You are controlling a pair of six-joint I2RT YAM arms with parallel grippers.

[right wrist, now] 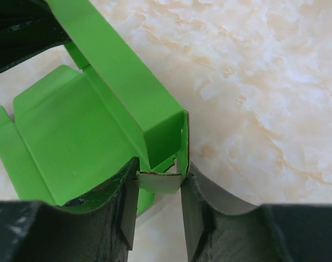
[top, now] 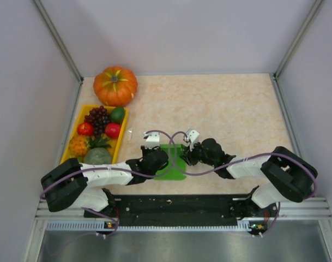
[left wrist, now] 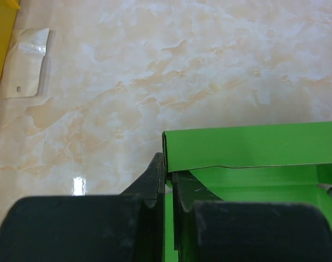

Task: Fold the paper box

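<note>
Where the box sits: the box [right wrist: 73, 136] lies on the bench [left wrist: 209, 65] near its front edge, between the two arms, part folded, with one long wall raised and the floor panel flat.
Left tool: the left tool [left wrist: 167, 176] is pressed together on the end of the raised wall, thin card caught between its fingers.
Right tool: the right tool [right wrist: 159, 191] pinches the folded corner flap across its width, by the look of it, with a finger at each end.
Weight: I would judge it very light; a nudge would slide it over the smooth bench.
Stiffness: thin card, springy at the creases, so a wall probably drops back if let go.
Fragility: it looks easy to dent or kink away from the crease lines, and tabs could tear if forced.
Where to hold: I would grip edge-on, on a wall or flap close to a crease, one side steadied while the other is bent.
Packet: a small clear packet [left wrist: 29, 63] lies just beyond on the left.
Tray: a yellow tray [top: 73, 134] of fruit stands farther back on the left.
Pumpkin: the pumpkin [top: 115, 85] sits behind the tray, at the far edge.
Writing: no brand, label or lettering can be read anywhere.
</note>
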